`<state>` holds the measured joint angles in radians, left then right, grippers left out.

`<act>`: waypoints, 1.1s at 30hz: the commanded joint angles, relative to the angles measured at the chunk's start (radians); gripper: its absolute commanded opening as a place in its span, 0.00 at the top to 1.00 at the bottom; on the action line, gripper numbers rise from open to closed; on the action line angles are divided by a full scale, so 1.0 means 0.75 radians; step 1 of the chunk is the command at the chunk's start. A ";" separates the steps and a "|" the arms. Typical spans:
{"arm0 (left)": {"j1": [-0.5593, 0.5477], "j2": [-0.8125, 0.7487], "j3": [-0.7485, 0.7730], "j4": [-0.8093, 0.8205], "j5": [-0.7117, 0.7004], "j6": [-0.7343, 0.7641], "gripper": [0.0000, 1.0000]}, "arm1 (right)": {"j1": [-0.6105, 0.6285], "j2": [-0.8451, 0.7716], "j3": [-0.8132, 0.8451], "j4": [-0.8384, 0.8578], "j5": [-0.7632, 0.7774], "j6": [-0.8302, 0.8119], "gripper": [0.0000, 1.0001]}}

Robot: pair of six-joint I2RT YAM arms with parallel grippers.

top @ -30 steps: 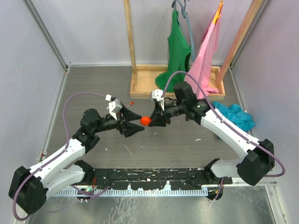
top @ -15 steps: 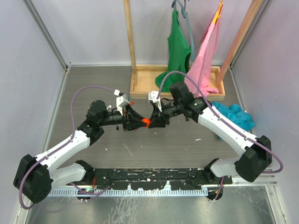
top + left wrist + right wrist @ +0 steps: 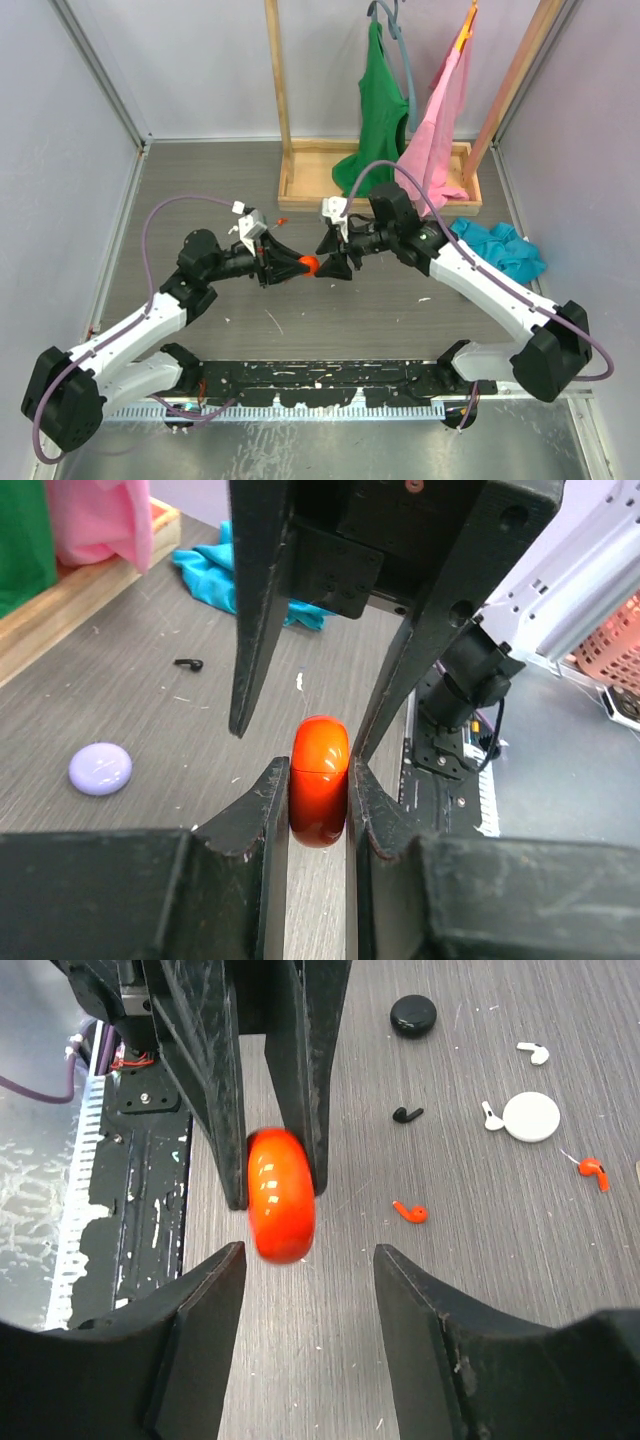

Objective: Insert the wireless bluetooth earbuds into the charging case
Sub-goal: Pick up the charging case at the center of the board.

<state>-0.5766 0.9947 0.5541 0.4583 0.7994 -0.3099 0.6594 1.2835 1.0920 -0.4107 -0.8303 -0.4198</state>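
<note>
**Red charging case clamped in the left gripper, right gripper open beside it**

Top view: The two arms meet over the middle of the table (image 3: 400,310). The left gripper (image 3: 285,267) is closed on a small, glossy orange-red charging case (image 3: 308,264). The right gripper (image 3: 328,262) faces it from the opposite side, with its tips just beside the case. The case is too small here to read its long axis.

Left wrist view: The left gripper (image 3: 318,780) pinches the charging case (image 3: 319,792) across its narrow width, with one finger on each side. The case is a smooth, rounded oblong with its lid shut, and a thin seam crosses it near the far end. Its long axis runs up the frame in line with the fingers, pointing at the right gripper (image 3: 300,735). That gripper's fingers stand apart on either side of the case's far end, and I cannot tell whether they touch it. Toward the table's right edge lie a lilac disc (image 3: 100,769), a black earbud (image 3: 187,664) and a teal cloth (image 3: 215,570).

Right wrist view: The right gripper (image 3: 310,1260) has its jaws wide apart and holds nothing. The charging case (image 3: 281,1195) is slightly blurred and sits ahead of them between the left gripper's fingers, with its long axis up the frame. Toward the far edge of the table lie two red earbuds (image 3: 410,1211) (image 3: 593,1170), a black earbud (image 3: 406,1115) and two white earbuds (image 3: 534,1053) (image 3: 491,1115). A white disc (image 3: 531,1117) and a black disc (image 3: 412,1015) lie there too.
</note>
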 commanded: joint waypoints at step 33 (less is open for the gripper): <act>-0.044 0.056 -0.149 1.067 -0.279 -0.441 1.00 | 0.016 -0.078 -0.700 2.159 0.139 1.089 0.56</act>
<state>-0.5983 1.0023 0.4034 1.0729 0.5926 -0.5880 0.6659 1.2266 0.5198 1.0946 -0.7322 0.3679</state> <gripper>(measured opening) 0.209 0.482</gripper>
